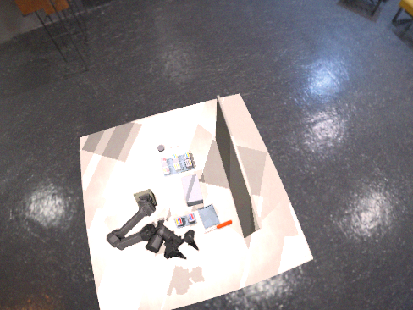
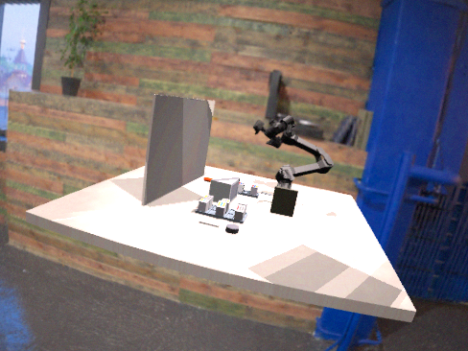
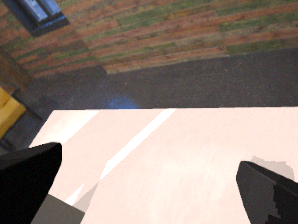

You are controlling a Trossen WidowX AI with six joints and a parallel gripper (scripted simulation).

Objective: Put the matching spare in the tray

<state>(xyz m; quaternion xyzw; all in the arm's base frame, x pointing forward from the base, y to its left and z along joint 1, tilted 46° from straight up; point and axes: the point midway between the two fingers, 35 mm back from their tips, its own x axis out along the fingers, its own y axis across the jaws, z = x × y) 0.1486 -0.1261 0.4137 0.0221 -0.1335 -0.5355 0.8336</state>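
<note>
My gripper [image 1: 191,253] [image 2: 264,135] [image 3: 150,161] is open and empty, high above the table, with nothing between its fingers. The blue-grey tray [image 1: 209,216] lies empty; I cannot make it out in the exterior view. A small rack [image 1: 186,224] beside it holds two light units with coloured marks, one of them a unit [image 1: 191,218] [image 2: 254,189] near its end. A larger rack [image 1: 171,164] [image 2: 211,215] holds several similar units, such as a middle unit [image 1: 176,164] [image 2: 222,207]. Which unit is the mounted one is unclear, and no part code is readable.
A grey box [image 1: 191,188] [image 2: 222,190] stands between the racks. A tall panel [image 1: 233,169] [image 2: 175,149] stands beyond the tray. An orange-handled tool [image 1: 224,224] [image 2: 207,179] lies by the tray, and a dark round puck [image 1: 161,147] [image 2: 232,228] lies near the larger rack.
</note>
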